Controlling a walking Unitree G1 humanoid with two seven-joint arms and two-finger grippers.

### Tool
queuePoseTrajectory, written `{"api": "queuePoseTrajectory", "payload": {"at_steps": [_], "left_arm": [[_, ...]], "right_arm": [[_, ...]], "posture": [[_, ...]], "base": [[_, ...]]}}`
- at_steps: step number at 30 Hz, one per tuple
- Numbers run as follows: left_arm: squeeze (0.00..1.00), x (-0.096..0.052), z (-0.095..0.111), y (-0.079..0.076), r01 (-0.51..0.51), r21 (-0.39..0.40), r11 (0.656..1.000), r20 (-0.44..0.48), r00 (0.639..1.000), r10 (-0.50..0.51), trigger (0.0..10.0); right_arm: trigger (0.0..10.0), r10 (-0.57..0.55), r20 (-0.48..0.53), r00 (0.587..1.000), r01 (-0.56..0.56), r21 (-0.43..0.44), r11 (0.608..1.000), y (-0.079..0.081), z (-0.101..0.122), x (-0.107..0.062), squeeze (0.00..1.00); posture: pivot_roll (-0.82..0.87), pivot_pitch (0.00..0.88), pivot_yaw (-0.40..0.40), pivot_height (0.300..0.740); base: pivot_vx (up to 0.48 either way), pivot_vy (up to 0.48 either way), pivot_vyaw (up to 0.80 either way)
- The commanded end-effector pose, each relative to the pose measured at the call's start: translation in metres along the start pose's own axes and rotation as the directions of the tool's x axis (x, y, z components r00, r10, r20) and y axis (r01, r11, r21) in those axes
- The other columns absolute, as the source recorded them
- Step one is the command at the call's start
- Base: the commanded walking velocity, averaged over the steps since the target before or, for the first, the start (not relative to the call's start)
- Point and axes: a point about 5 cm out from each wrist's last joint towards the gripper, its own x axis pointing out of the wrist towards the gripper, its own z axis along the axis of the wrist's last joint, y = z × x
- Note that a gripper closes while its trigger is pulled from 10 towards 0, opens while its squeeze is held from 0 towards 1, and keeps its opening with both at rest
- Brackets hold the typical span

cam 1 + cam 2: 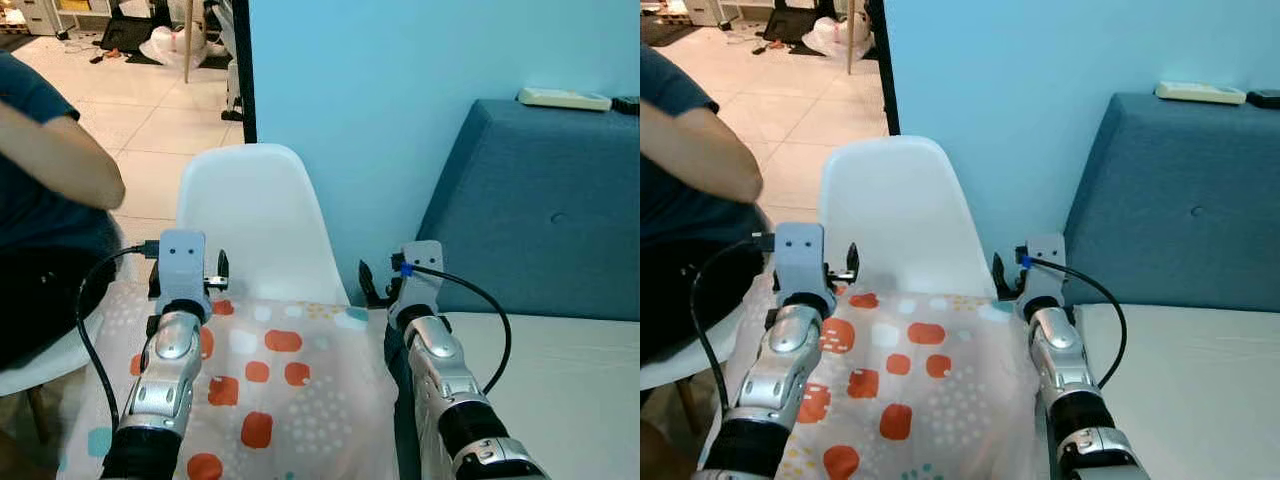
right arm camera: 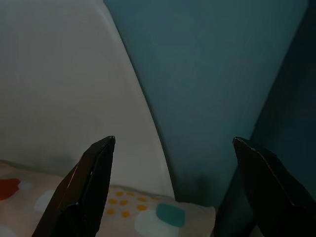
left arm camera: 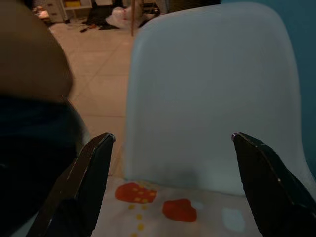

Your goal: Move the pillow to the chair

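We see one pillow [image 1: 270,390], white with orange, teal and yellow spots, lying on the seat of one white chair [image 1: 255,215], its far edge against the foot of the chair's backrest. The pillow lies below and between our two arms. Our left gripper [image 3: 170,185] hovers over the pillow's far left corner, at about 10 o'clock from the pillow's middle, and our right gripper [image 2: 170,185] hovers over its far right corner, at about 2 o'clock.

Both grippers stand wide, each with its two black fingers spread far apart and nothing between them. In the left wrist view the fingers [image 3: 86,182] frame the backrest with the spotted fabric just beneath. In the right wrist view the fingers [image 2: 91,185] frame the backrest's right edge, the blue wall [image 1: 400,90] and the pillow's corner.

Both silver arms reach forward side by side, roughly parallel, wrists level above the pillow, each with one black cable looping from its wrist mount.

At 9 o'clock a person [image 1: 45,200] in dark clothing sits close beside the chair, one bare arm bent. At 3 o'clock stands a blue upholstered headboard [image 1: 540,210], with one white remote [image 1: 563,98] on its top.
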Motion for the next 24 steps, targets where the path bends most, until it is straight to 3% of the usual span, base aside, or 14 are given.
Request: {"api": "queuePoseTrajectory", "payload": {"at_steps": [1,5,7,12,24], "left_arm": [[0.0,0.0,-0.012,0.006,-0.033,0.01,0.999,-0.067,0.997,0.034,10.0],[0.0,0.0,-0.019,0.007,-0.047,-0.05,0.998,-0.11,0.993,0.041,10.0],[0.0,-0.006,-0.033,0.006,-0.039,-0.084,0.996,-0.171,0.985,0.024,10.0],[0.0,-0.022,-0.047,0.002,0.008,-0.041,0.999,-0.205,0.979,-0.016,10.0],[0.0,-0.047,-0.077,-0.009,0.082,-0.079,0.994,-0.287,0.952,-0.101,10.0]], "right_arm": [[10.0,-0.017,-0.02,1.0,0.018,0.034,0.999,0.0,-0.005,-0.003,0.0],[10.0,-0.016,-0.037,0.999,0.017,0.025,1.0,0.001,-0.008,-0.004,0.0],[10.0,0.014,-0.142,0.99,-0.016,-0.015,1.0,0.007,-0.028,-0.01,0.0],[10.0,0.036,-0.191,0.981,-0.04,-0.017,0.999,0.011,-0.044,-0.023,0.0],[10.0,0.02,-0.252,0.968,-0.028,-0.03,0.999,0.007,-0.069,-0.046,0.0]], "posture": [[0.03,0.082,-0.031,0.74],[0.03,0.085,-0.03,0.74],[0.02,0.098,-0.028,0.74],[0.02,0.12,-0.029,0.74],[0.01,0.125,-0.028,0.74]], "base": [[0.0,0.0,0.0],[0.0,0.0,0.0],[0.0,0.0,0.0],[0.0,0.0,0.0],[0.0,0.0,0.0]]}}
